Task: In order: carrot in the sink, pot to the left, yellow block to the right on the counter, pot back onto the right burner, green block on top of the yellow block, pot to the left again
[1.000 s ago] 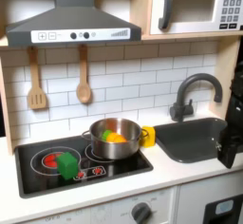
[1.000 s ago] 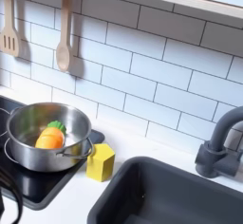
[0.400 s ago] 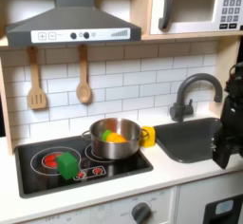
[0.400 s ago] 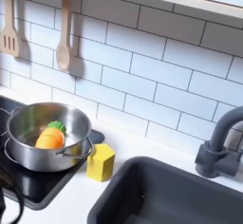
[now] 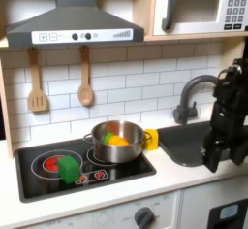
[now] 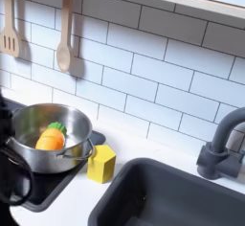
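over the sink (image 5: 197, 143), at the first exterior view's right, the arm now stands further inward than it did a second ago, when it sat at the frame edge. tool (image 5: 212, 156) hangs low above the basin rim; too dark to tell whether its jaws are spread or pressed together. nothing appears pinched.

carrot (image 6: 50, 137) lies inside the pot (image 6: 38, 136), unchanged in both exterior views. pot sits on the right burner (image 5: 108, 155). yellow block (image 6: 101, 163) rests on the surface just beside the pot, between pot and sink. green block (image 5: 68, 167) sits on the left burner.

judgement: arm is starting its approach toward the pot; step one, carrot removal, is not yet done, and no object has moved.
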